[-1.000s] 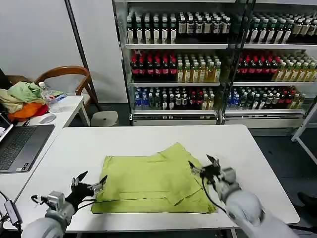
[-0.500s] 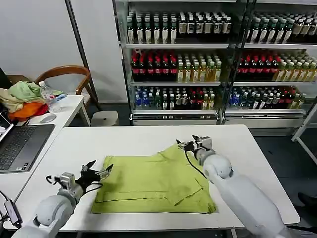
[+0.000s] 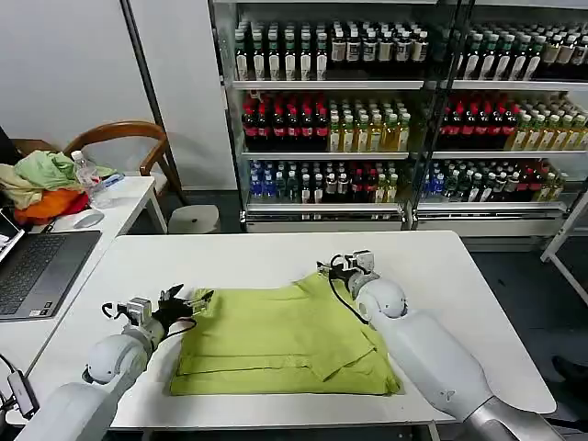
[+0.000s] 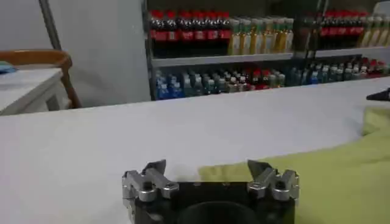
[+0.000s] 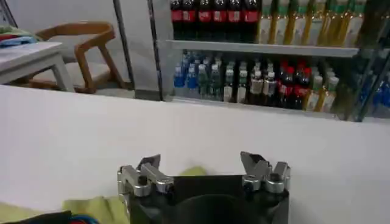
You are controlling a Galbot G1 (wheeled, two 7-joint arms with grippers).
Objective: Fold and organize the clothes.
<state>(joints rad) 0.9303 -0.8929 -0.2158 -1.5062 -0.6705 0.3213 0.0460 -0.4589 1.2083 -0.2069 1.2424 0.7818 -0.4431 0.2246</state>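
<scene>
Lying flat, T-shirt (image 3: 280,340) runs left-right between both open grippers.

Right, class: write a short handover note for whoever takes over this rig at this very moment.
Left gripper: open, at the shirt's left far corner, holding nothing.
Right gripper: open, at the far edge near the shirt's raised flap, holding nothing.
Shirt: lies on the white table, already folded into a rough rectangle, far right part rumpled.
Left to do: grip the far edge, finish folding, tidy.

both arms reach forward low — left claw (image 3: 186,300) and right claw (image 3: 336,269) spread wide.
</scene>
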